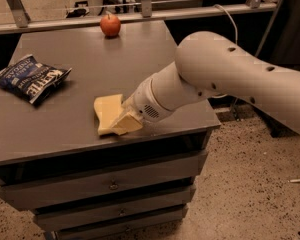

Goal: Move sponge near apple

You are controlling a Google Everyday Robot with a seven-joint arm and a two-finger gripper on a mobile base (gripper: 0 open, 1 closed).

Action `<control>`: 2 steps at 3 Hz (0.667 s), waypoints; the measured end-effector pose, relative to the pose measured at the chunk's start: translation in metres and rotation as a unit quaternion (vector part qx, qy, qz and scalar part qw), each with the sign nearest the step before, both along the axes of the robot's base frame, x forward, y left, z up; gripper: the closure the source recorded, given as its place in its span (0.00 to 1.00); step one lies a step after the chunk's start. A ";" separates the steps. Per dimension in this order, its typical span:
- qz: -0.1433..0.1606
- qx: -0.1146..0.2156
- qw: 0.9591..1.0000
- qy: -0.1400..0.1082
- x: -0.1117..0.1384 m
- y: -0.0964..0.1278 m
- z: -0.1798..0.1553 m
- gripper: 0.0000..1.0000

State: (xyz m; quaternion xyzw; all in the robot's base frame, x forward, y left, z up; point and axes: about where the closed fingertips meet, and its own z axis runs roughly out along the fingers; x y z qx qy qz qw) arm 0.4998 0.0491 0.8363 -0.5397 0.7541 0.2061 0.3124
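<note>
Up front there's a gray metal cabinet (pixel 115 186) with flat drawers. On its matte top, near the front edge, the flat pale-yellow foam sponge (pixel 106 110) lies with wavy ends. The blocky yellowish gripper (pixel 126 123) sits right at the sponge's right side, on a smooth white rounded arm (pixel 230 79). Can't tell if it's gripping. Left is a crinkly blue chip bag (pixel 32 78). The round red apple (pixel 110 25) is at the far edge, well apart.

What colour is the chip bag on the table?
The chip bag is dark blue with white lettering, camera view; pincer at the sponge.
</note>
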 end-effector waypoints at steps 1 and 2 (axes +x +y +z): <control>-0.011 -0.011 1.000 -0.023 0.016 -0.018 0.012 0.87; -0.034 -0.036 0.996 -0.070 0.050 -0.055 0.042 1.00</control>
